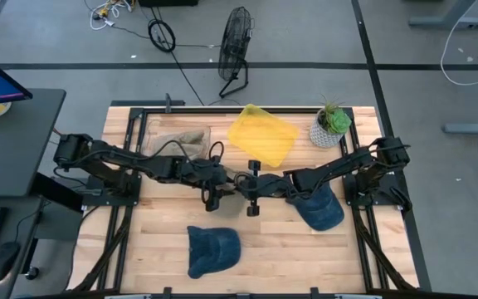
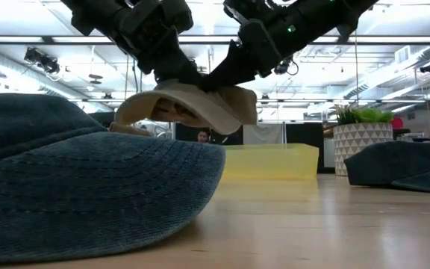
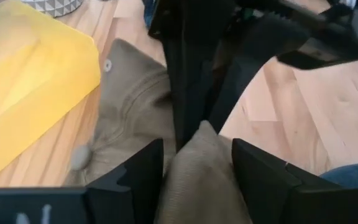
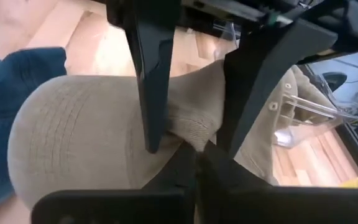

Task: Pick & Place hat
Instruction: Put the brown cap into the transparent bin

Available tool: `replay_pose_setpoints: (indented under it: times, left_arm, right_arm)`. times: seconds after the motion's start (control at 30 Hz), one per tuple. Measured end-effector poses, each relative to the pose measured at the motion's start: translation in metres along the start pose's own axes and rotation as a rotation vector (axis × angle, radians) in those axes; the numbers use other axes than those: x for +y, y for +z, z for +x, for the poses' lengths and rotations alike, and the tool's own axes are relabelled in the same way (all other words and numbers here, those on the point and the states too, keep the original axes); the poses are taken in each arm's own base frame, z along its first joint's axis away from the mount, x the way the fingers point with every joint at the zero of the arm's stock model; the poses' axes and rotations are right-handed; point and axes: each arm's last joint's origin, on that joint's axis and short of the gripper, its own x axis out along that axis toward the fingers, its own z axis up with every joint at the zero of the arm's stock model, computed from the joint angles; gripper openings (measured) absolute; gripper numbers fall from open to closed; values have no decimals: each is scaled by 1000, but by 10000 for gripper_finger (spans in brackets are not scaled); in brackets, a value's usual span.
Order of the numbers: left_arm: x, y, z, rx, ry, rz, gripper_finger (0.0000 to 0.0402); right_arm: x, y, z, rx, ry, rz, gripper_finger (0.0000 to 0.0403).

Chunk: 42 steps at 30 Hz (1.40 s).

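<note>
A tan cap (image 2: 192,108) hangs in the air over the table's middle, held by my right gripper. My left gripper (image 3: 197,149) comes from the table's left and is closing on the cap's cloth. My right gripper (image 4: 199,155) comes from the right and is shut on a fold of the same cap, facing the left one. From above, the two grippers (image 1: 237,188) meet and hide most of the cap. The stitched brim (image 4: 73,124) shows in the right wrist view. A blue cap (image 1: 214,249) lies near the table's near edge, and another blue cap (image 1: 318,209) lies under the right arm. My left gripper is closing its two fingers around a bunched fold of the tan cap's crown (image 3: 199,140), slanting down from the table's left. The cap is lifted clear and hangs below. My right gripper pinches a raised fold of the crown (image 4: 191,127) with its fingers together, slanting down from the table's right, right beside the left gripper's fingers (image 4: 151,81). The cap hangs clear of the table, brim drooping.
A yellow bin (image 1: 261,137) stands just beyond the grippers toward the far edge. A potted plant (image 1: 330,124) is at the far right, and a clear container (image 1: 177,137) with tan cloth is at the far left. Bare wood lies between the two blue caps.
</note>
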Motion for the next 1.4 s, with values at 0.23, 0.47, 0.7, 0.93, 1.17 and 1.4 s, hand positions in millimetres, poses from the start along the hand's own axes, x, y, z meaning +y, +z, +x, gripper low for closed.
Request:
replay_pose_setpoints:
  times: [0.23,0.47,0.7,0.93,1.17,1.4]
  left_arm:
    - [1,-8,-1,92,8,14,131]
    - [1,-10,-1,110,4,44,19]
    - [-1,-2,-6,190,-10,222,9]
    - [-3,41,-42,441,-57,394,8]
    - [4,77,-90,610,-124,688,7]
    - [35,79,-118,794,-180,806,6]
  right_arm:
    - [-1,-1,0,12,-39,16,9]
    - [1,-3,0,31,18,4,22]
    - [8,-14,-3,149,42,14,90]
    - [18,-18,-8,197,74,-9,145]
    - [18,-19,-8,199,69,17,154]
    - [18,-19,-8,205,69,26,147]
